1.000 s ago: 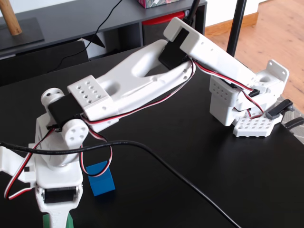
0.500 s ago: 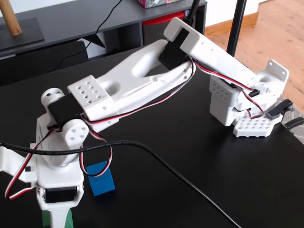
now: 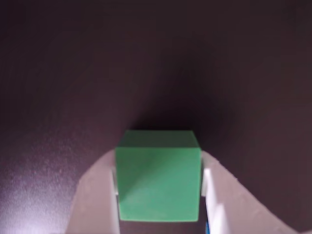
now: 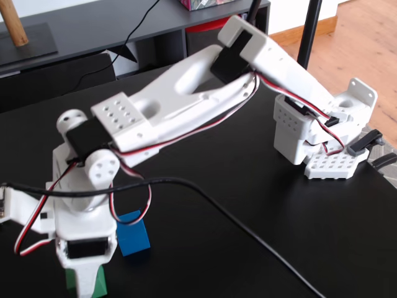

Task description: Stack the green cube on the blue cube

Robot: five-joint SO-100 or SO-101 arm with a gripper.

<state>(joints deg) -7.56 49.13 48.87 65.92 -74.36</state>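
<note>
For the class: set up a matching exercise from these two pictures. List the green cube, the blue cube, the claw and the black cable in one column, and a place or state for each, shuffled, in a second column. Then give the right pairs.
Column one
1. green cube
2. blue cube
3. claw
4. black cable

Column two
A. lies free on the black table, beside the arm in the fixed view
B. trails across the table top
C. sits between the two white fingers
D. closed around a cube, one finger on each side

Pairs: 1-C, 2-A, 3-D, 4-B
</note>
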